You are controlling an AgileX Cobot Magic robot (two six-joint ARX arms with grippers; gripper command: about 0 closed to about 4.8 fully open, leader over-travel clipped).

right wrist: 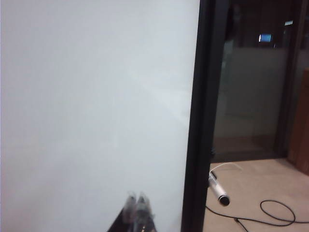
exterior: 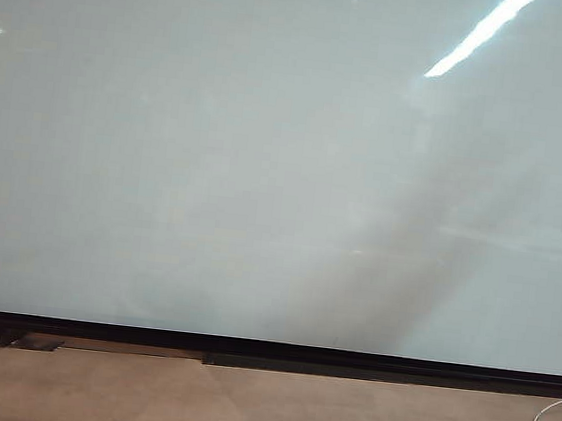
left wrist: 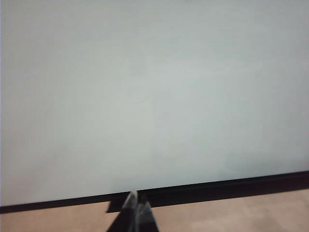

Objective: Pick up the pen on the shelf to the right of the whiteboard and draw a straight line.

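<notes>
Left end effector (left wrist: 136, 205): nearest, fingertips pressed together, empty, idle facing the whiteboard (left wrist: 145, 96). Right end effector (right wrist: 136, 203): pressed together, empty, aimed near the board's right edge, apparently toward the pen (right wrist: 218, 189) just beyond the black frame (right wrist: 198, 121). No line drawn

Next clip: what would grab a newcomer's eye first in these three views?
The whiteboard fills nearly every view, glossy and unmarked, with a bright ceiling-light glare at the exterior view's upper right. In the right wrist view the pen sits just beyond the board's black right edge, ahead of the shut right gripper. The left gripper, fingertips together, points at the board's black bottom strip.
</notes>
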